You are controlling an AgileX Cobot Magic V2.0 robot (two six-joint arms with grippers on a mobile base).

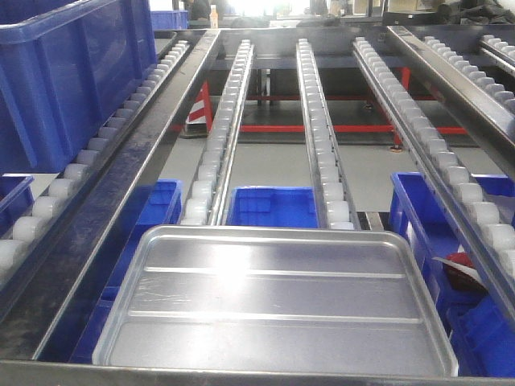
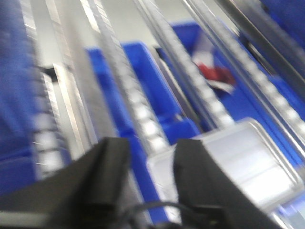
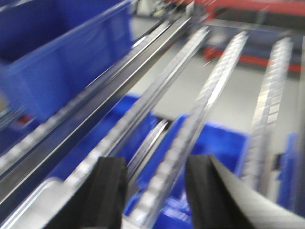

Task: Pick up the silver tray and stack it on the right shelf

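**Silver tray (image 1: 273,314) lay crosswise on rollers**

It sat at the right shelf's (image 1: 320,145) near end, its long axis and ridges running across the rails. The front view showed it whole, the blurred left wrist view much of it. The left gripper (image 2: 152,176) and right gripper (image 3: 155,186) both gaped, holding nothing.

**Silver and white over blue, with touches of red**

The tray (image 1: 273,301) is shiny silver, its base crossed by two pale ridge lines and a white patch of glare. Rows of white rollers (image 1: 330,193) run along grey steel rails. The crate (image 1: 72,72) at far left and the bins (image 1: 272,207) below are bright blue; the right one holds a red thing (image 1: 460,268). Far off are a red frame (image 1: 278,128), a red-and-white striped board (image 1: 199,108) and a grey floor (image 1: 273,165). The left gripper (image 2: 151,167) and right gripper (image 3: 155,191) are black.
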